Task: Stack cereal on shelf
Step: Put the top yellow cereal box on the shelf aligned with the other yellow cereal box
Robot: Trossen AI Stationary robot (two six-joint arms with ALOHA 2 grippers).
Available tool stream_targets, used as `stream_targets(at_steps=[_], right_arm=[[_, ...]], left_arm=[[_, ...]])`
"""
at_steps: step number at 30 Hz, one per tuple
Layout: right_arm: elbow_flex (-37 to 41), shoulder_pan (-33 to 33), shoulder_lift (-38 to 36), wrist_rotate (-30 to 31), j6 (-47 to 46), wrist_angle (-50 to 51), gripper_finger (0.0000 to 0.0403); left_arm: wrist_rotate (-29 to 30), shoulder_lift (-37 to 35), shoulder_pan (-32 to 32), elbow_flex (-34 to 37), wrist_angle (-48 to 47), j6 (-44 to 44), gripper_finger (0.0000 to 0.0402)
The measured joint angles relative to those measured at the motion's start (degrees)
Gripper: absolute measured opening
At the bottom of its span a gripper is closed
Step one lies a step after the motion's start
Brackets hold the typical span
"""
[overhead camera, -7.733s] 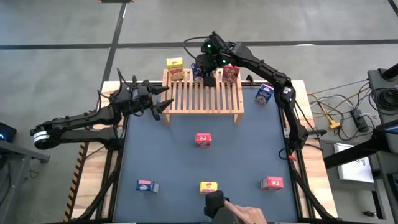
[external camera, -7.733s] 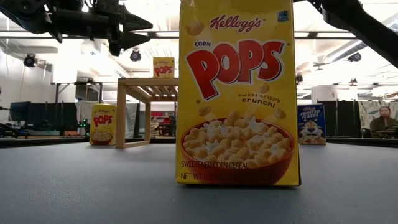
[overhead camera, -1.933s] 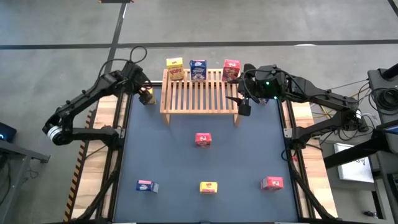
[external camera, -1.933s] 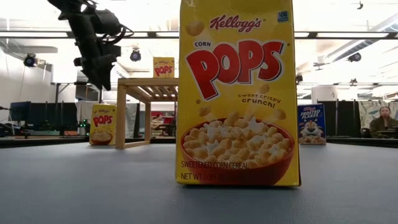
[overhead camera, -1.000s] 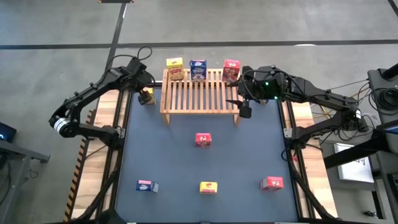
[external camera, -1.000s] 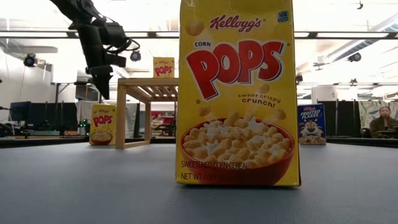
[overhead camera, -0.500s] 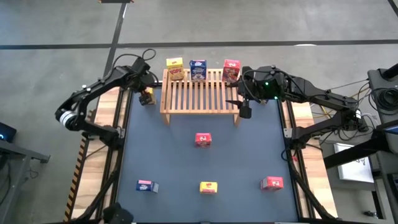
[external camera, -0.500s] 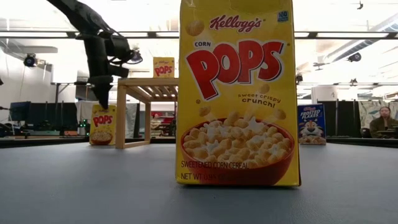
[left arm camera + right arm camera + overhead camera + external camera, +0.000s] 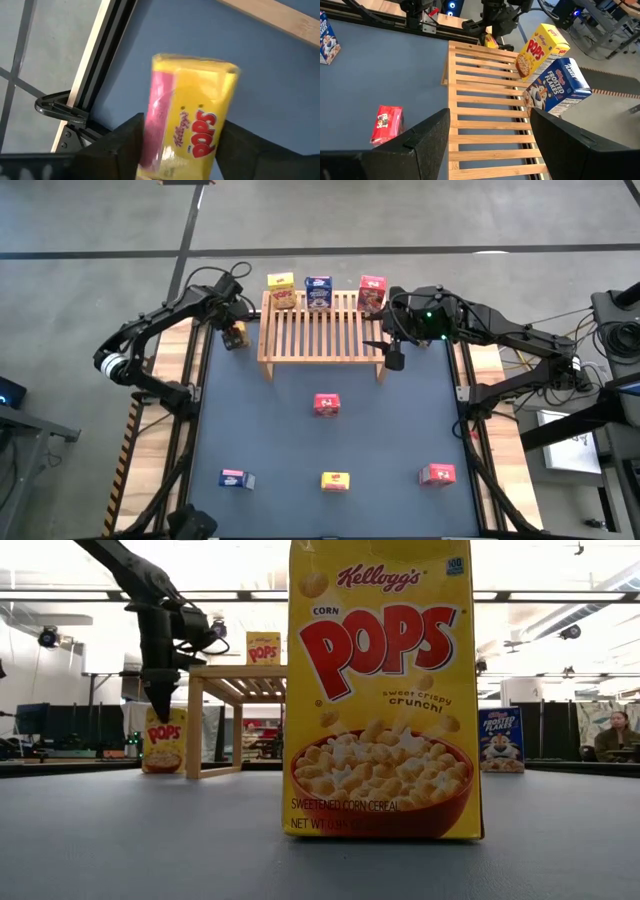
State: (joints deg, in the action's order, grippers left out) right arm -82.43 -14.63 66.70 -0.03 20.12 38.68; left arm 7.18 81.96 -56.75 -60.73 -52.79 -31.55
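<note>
- The left gripper (image 9: 233, 330) hangs straight down over a yellow cereal box (image 9: 192, 115) standing by the table's far-left corner, just beside the shelf (image 9: 324, 328); its fingers straddle the box, though whether they press it I cannot tell
- The box's long axis is upright, directly under the gripper
- The right gripper (image 9: 393, 350) waits partly open at the shelf's right end
</note>
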Motion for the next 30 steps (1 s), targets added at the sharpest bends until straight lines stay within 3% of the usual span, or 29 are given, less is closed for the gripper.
stream_targets(at_steps=[7, 13, 21, 30], right_arm=[[0.0, 0.0, 0.0, 0.01, -0.22, 0.0, 0.0265], [0.0, 0.0, 0.0, 0.02, -0.13, 0.0, 0.0265], [0.0, 0.0, 0.0, 0.02, -0.04, -0.03, 0.0265], [0.0, 0.0, 0.0, 0.04, 0.5, -0.04, 0.0265]], left_arm=[[0.01, -0.96, 0.0, 0.0, -0.73, 0.35, 0.0126], [0.05, -2.24, 0.0, -3.38, -7.43, 2.43, 0.0102], [-4.44, -4.4, 0.09, -17.97, -20.38, 8.18, 0.0105], [-9.6, -6.17, 0.62, -39.43, -33.77, 7.36, 0.0105]])
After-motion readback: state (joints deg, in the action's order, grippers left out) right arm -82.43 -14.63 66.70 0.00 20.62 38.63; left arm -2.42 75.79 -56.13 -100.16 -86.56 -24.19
